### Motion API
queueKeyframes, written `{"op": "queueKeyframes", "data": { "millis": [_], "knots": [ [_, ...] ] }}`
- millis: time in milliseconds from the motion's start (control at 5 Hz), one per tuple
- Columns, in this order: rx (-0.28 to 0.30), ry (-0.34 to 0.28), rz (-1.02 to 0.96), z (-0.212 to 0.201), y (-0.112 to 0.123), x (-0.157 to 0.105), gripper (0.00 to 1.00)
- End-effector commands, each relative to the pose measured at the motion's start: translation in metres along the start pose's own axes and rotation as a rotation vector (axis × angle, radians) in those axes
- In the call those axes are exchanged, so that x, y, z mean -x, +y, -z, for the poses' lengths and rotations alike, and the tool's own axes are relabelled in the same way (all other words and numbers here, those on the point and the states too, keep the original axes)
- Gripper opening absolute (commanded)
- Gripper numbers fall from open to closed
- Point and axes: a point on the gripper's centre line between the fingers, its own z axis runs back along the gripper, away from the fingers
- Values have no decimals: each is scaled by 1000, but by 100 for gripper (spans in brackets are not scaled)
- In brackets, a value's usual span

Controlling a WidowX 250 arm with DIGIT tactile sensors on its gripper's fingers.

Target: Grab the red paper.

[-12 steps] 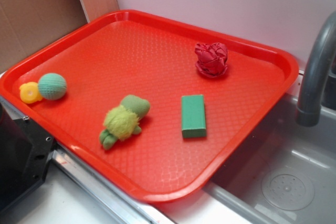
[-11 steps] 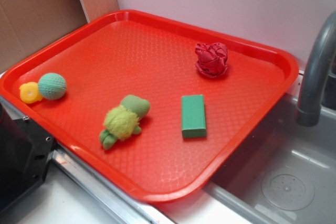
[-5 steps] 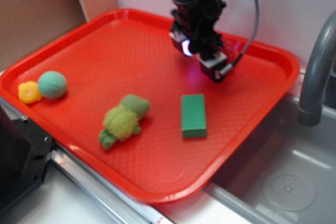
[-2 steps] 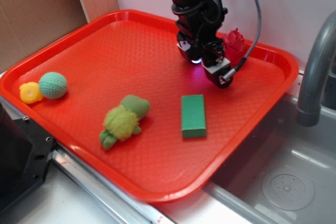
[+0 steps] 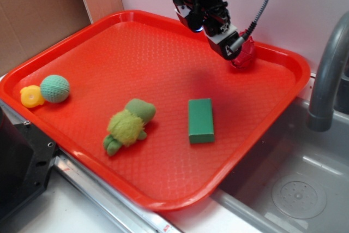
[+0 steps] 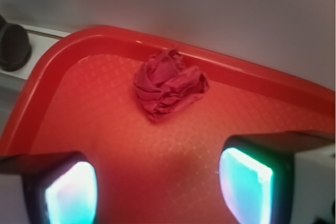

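The red paper (image 6: 169,83) is a dark-red crumpled wad lying on the red tray (image 6: 42,98) close to its far rim. In the wrist view it sits ahead of my gripper (image 6: 157,187), apart from both fingers, with bare tray between them. The gripper is open and holds nothing. From the exterior view my gripper (image 5: 230,49) hangs above the tray's far right part and covers the left side of the red paper (image 5: 245,58).
A green block (image 5: 200,120) lies mid-tray, a green and yellow plush toy (image 5: 128,124) to its left. A teal knitted ball (image 5: 54,89) and a yellow piece (image 5: 31,96) sit at the left rim. A grey faucet (image 5: 329,75) and sink (image 5: 294,189) are on the right.
The arm came in over the red paper, then moved up and back. The paper now lies farther right, nearer the tray's far rim. The gripper is still open.
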Motion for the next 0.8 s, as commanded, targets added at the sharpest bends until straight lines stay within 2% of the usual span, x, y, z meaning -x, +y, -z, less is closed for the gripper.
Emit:
{"op": "queueKeyframes", "data": {
  "millis": [0,200,400,600],
  "knots": [
    [-67,-117,-23,11,-2,-32,100],
    [-33,-119,-26,31,2,-46,100],
    [-57,-73,-38,59,4,-45,100],
    [-44,-81,-76,71,6,-48,0]
  ]
}}
